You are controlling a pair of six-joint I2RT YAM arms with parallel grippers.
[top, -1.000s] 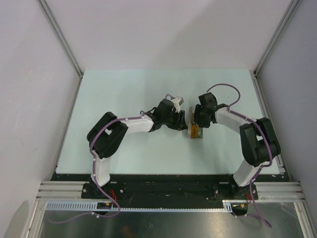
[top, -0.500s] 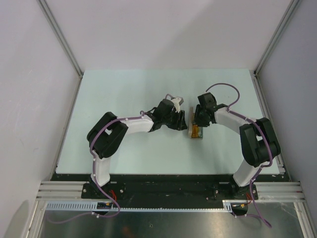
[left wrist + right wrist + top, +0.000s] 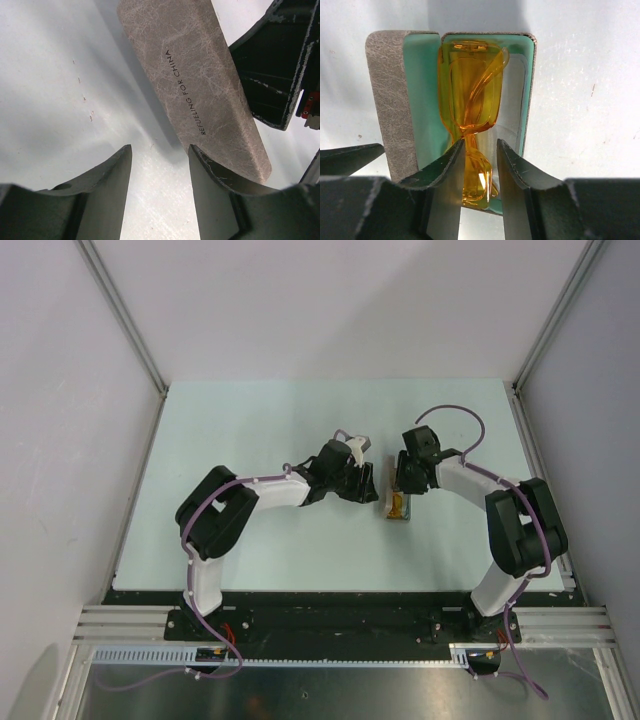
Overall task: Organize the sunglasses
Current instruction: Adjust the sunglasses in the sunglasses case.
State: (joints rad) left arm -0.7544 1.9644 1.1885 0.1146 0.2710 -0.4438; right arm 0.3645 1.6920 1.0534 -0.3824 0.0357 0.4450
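Note:
The grey-brown speckled case lies open on the table and shows its teal lining. The orange-yellow sunglasses lie folded inside it. My right gripper is open just above the near end of the sunglasses. Its fingertips straddle the near lens, with a gap on the right side. My left gripper is open and empty, with its right finger against the outside of the case lid. In the top view both grippers, left and right, meet at the case and the sunglasses.
The pale table is bounded by a metal frame and grey walls. The right gripper's black body sits close beside the case in the left wrist view. The light blue cloth is not in view.
The right gripper has barely moved and is still over the case. The left arm has not moved.

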